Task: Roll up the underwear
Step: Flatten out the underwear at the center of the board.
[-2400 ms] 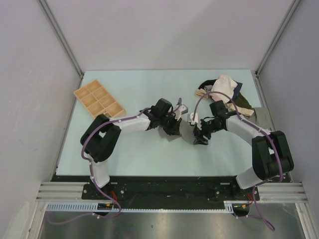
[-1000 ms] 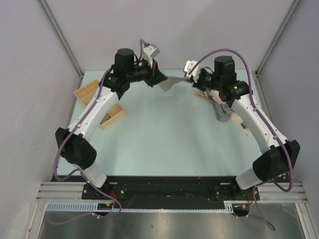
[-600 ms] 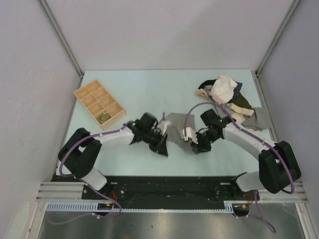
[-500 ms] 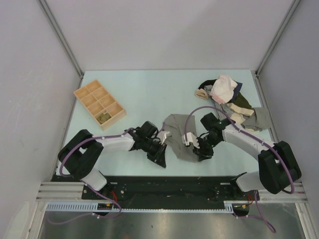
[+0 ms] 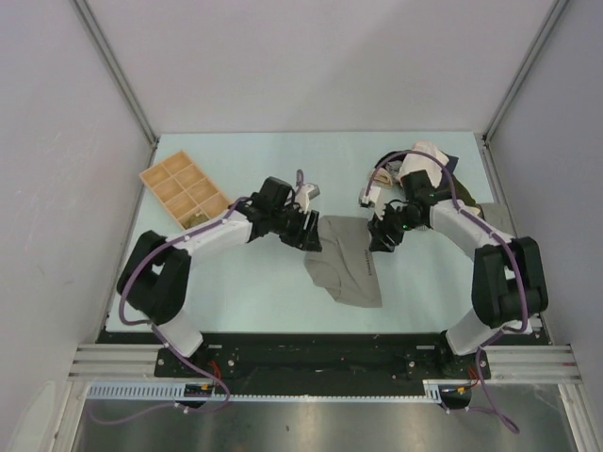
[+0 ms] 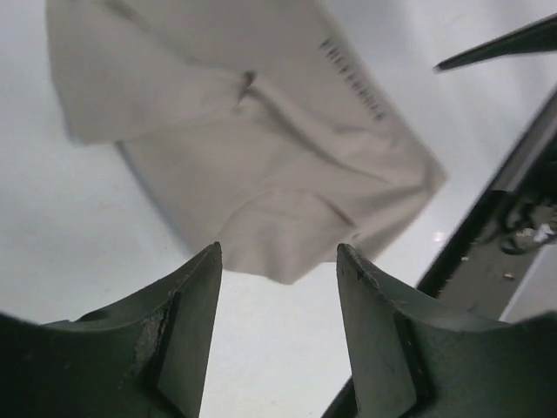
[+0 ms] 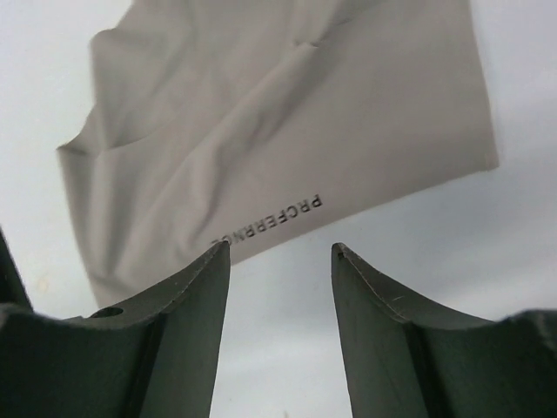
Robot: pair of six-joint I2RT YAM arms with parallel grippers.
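The underwear (image 5: 347, 271) is seen creased on the table (image 5: 254, 169) between the left pincer (image 5: 308, 235) and the right pincer (image 5: 382, 237), both opened and empty. If the creases are not smoothed, a crooked, loose roll could be produced.

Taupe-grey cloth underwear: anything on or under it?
Nothing lies on the taupe-grey cloth underwear; both wrist views show bare fabric. It lies on the pale green table. Anything underneath is hidden.

left arm (image 5: 212, 235) and right arm (image 5: 462, 224), white links, bulky black joints, purple cables (image 5: 121, 292) trailing along both, left gripper (image 6: 278, 250) and right gripper (image 7: 280, 248) with dark matte tapered fingers (image 6: 187, 331)
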